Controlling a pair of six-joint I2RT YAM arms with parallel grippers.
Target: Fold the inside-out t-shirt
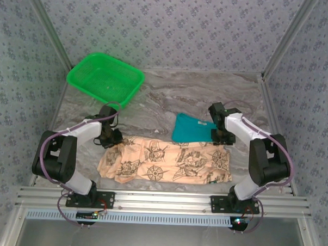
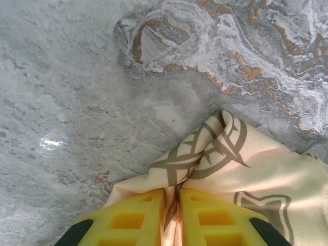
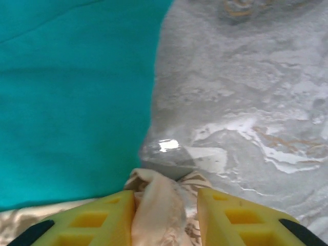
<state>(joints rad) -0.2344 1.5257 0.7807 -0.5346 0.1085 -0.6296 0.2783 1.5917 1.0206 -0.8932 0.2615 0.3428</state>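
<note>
— Where is the peach-beige cloth t-shirt with dark brown prints?
— It lies spread in a wide band across the near part of the grey marbled table, between the two arms. Its far edge touches the plain teal folded garment.
— And the left gripper?
— Its fingers are nearly together, pinching the shirt's far left corner.
— The right gripper?
— Its fingers stand apart around a loose bunch at the far right corner, beside the teal cloth.

My left arm and right arm show black joints, white links, purple cables; my fingers are yellow, square-pocketed.
</note>
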